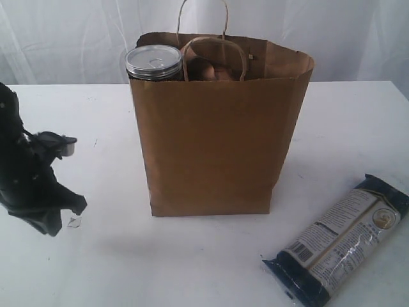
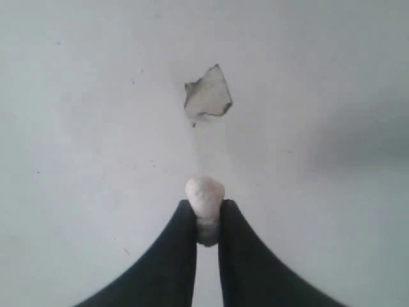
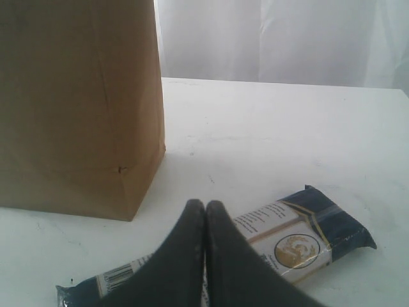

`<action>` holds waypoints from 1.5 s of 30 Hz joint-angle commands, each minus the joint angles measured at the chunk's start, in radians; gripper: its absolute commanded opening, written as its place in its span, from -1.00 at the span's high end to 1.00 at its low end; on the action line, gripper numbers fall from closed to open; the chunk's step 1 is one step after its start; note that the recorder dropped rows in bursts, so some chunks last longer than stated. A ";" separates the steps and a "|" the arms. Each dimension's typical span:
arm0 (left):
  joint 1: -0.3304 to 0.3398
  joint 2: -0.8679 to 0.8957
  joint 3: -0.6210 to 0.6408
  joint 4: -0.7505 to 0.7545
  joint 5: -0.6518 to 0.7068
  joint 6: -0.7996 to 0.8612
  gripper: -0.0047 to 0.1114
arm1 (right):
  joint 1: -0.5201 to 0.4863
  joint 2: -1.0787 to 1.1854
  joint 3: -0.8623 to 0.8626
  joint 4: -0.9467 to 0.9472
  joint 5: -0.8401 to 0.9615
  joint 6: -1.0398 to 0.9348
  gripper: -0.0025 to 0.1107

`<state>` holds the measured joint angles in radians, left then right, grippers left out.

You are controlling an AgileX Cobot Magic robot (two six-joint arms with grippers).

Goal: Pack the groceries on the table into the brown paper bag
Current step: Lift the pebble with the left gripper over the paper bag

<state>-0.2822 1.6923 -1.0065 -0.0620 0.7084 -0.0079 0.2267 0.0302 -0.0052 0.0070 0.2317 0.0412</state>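
— Where's the long dark-blue packet [image 1: 339, 240]?
— Lying flat and slanted toward the table's [image 1: 96, 268] right edge. It has a pale printed label between dark-blue ends and sits apart from the brown paper bag [image 1: 211, 141] mid-table.
— The grippers?
— The right gripper [image 3: 205, 208] has its fingers pressed together, empty, short of the packet. The left gripper [image 2: 206, 216] is pinched on a small whitish lump [image 2: 204, 192] over the table's left side.

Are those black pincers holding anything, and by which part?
The left fingers pinch a small whitish lump by one end; the right fingers, shut, hold nothing.
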 commanded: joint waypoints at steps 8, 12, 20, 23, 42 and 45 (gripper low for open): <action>0.001 -0.360 -0.171 -0.013 0.139 0.008 0.91 | -0.009 -0.004 0.005 0.001 -0.002 -0.001 0.96; 0.001 -0.446 -0.273 -0.070 0.153 0.008 0.91 | -0.009 -0.004 0.005 0.001 -0.002 -0.001 0.96; 0.001 -0.481 -0.492 -0.296 0.208 0.088 0.91 | -0.009 -0.004 0.005 0.001 -0.002 -0.001 0.96; 0.001 -0.481 -0.543 -0.386 0.208 0.150 0.91 | -0.009 -0.004 0.005 0.001 -0.002 -0.001 0.96; -0.174 -0.239 -0.619 -0.783 0.079 0.513 0.91 | -0.009 -0.004 0.005 0.001 -0.002 -0.001 0.96; -0.214 -0.182 -0.624 -0.792 0.054 0.555 0.91 | -0.009 -0.004 0.005 0.001 -0.002 -0.001 0.96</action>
<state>-0.4727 1.4858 -1.6207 -0.8258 0.7767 0.5161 0.2267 0.0302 -0.0052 0.0070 0.2317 0.0412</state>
